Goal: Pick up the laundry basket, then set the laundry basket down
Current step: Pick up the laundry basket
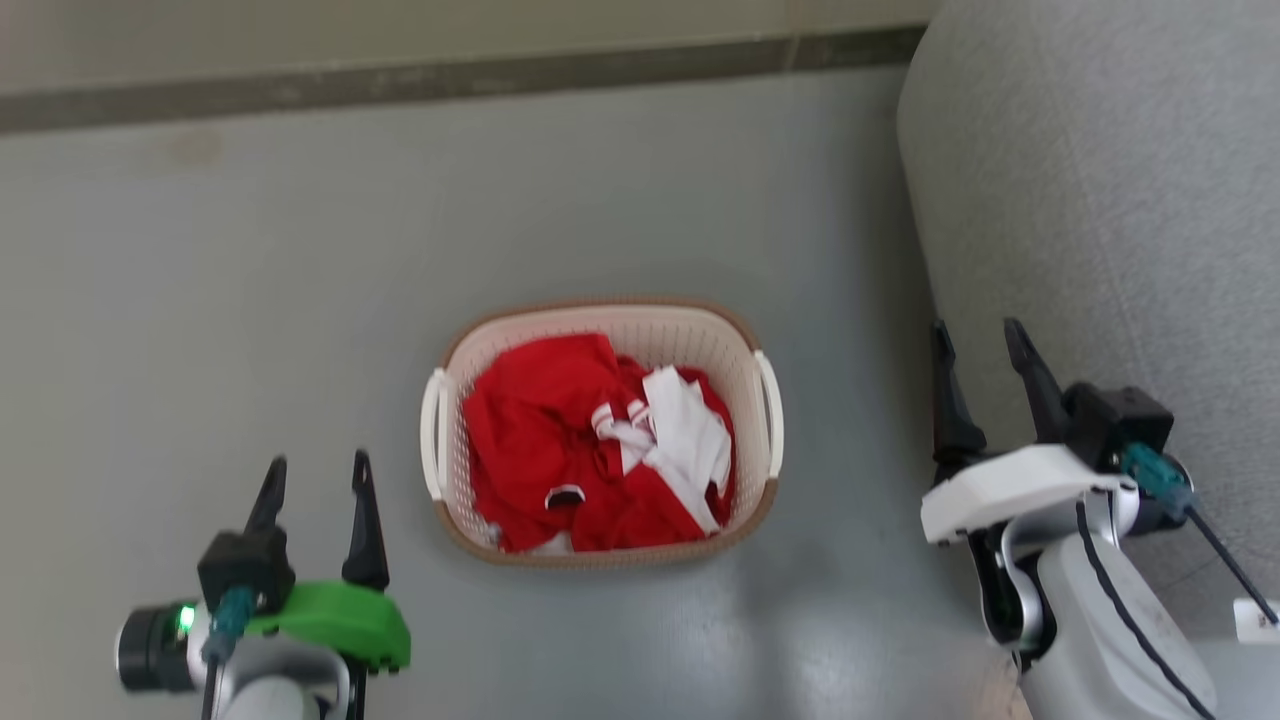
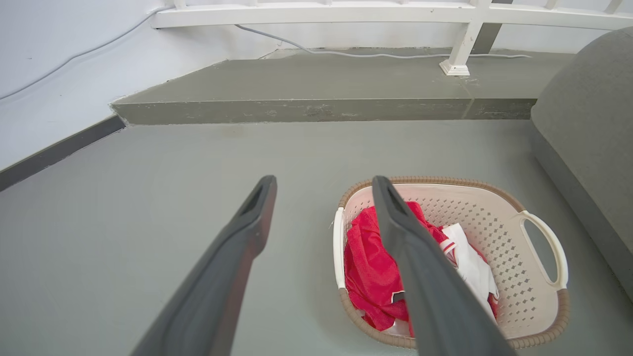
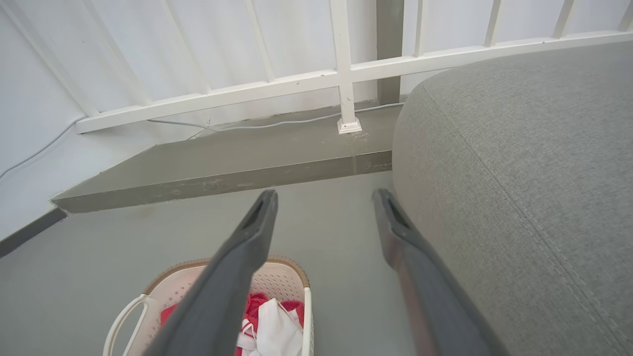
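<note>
laundry basket [image 1: 690,340] between spread left gripper [image 1: 318,460], right gripper [image 1: 975,325]; apparently untouched.

Laundry basket [image 1: 600,304] is sitting on floor [image 1: 250,300] w/ clothes [image 1: 560,440] lying in it. Left gripper [image 1: 319,460] is hanging to its left, right gripper [image 1: 975,325] to its right, both apart from it. Sofa [image 1: 1100,180] is standing right of basket; step [image 2: 316,79] is running behind.

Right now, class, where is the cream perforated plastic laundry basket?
The laundry basket stands on the grey floor at the head view's centre, between the left hand and right hand, left of the grey fabric sofa.
</note>
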Robot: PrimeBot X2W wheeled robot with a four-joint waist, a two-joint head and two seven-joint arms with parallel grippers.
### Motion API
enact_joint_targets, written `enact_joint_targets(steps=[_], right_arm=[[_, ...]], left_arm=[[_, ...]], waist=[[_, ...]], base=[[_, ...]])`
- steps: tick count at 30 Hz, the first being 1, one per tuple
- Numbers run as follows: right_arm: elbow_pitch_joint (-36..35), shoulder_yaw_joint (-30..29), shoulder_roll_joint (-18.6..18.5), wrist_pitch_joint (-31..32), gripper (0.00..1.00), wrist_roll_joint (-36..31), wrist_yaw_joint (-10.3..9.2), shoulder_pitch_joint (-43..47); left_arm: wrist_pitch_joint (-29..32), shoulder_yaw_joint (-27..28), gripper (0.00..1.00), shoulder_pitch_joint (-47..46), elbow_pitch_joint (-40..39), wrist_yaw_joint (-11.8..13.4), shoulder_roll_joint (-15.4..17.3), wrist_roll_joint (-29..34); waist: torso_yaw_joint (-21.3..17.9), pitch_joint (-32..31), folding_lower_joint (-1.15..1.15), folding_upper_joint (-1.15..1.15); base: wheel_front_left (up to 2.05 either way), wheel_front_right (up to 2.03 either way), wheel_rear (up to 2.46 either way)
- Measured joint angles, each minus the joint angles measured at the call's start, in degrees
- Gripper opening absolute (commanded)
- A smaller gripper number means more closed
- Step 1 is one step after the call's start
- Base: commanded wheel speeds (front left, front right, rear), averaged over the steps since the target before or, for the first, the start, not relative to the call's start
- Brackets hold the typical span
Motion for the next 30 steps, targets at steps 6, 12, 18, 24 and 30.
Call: enact_joint_targets(steps=[6, 12, 18, 24, 30], right_arm=[[3.6, -0.2, 0.0, 0.0, 1.0, 0.0, 0.46, -3.8], [6.7, -0.3, -0.1, 0.0, 1.0, 1.1, 0.51, -7.8], [10.2, 0.5, -0.2, 0.0, 1.0, 2.4, 1.0, -12.5], [13.7, 1.5, -0.3, 0.0, 1.0, 3.1, 1.54, -16.7], [16.2, 2.4, -0.5, 0.0, 1.0, 3.7, 1.58, -20.8]], left_arm=[[0.9, -0.8, 1.0, -5.1, 3.0, -0.8, 0.0, 0.3], [2.0, -1.4, 1.0, -10.4, 6.4, -1.3, 0.0, 1.8], [2.8, -2.9, 1.0, -16.0, 9.9, -2.1, -0.1, 2.6], [3.5, -4.2, 1.0, -21.1, 13.1, -2.9, -0.1, 3.0], [3.5, -5.2, 1.0, -25.7, 15.2, -3.6, -0.3, 3.0]], waist=[[0.1, 4.8, 0.0, 0.0], [0.4, 9.7, 0.0, 0.0], [0.9, 14.6, 0.0, 0.0], [1.6, 19.5, 0.01, 0.0], [2.4, 24.4, 0.01, 0.0]], base=[[0.0, 0.0, 0.0], [0.0, 0.0, 0.0], [0.0, 0.0, 0.0], [0.0, 0.0, 0.0], [0.0, 0.0, 0.0]])
